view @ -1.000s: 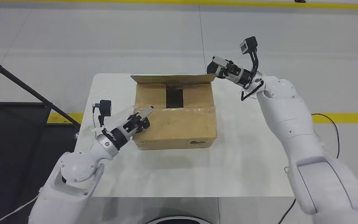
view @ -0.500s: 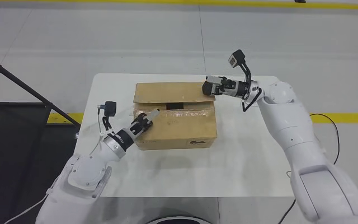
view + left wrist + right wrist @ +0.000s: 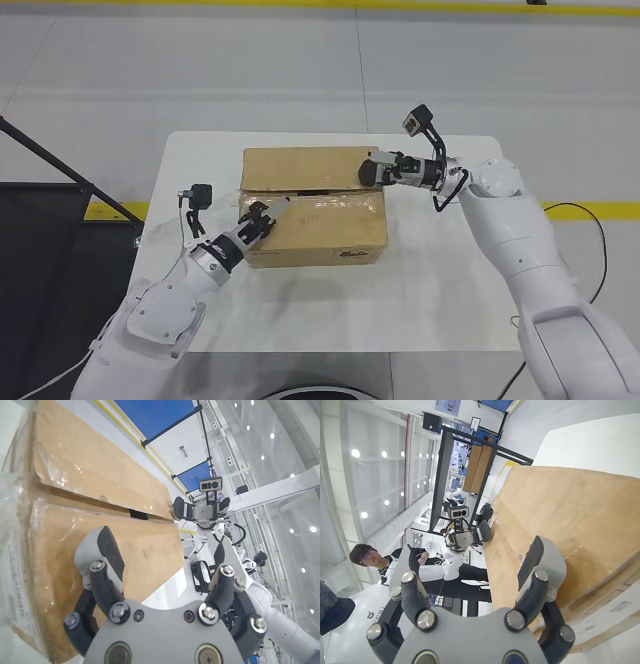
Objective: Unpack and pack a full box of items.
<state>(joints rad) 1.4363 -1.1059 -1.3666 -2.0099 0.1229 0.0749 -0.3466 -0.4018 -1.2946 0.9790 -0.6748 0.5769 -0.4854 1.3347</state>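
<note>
Cardboard box at centre of top view, on white table; flaps folded down, thin dark slit between them; left gripper at box's left edge, fingers spread, one over the lower flap; right gripper at upper flap's right end, fingers spread.

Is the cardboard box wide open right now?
No, the box has its top flaps folded down almost flat, with only a small dark gap between them.
</note>
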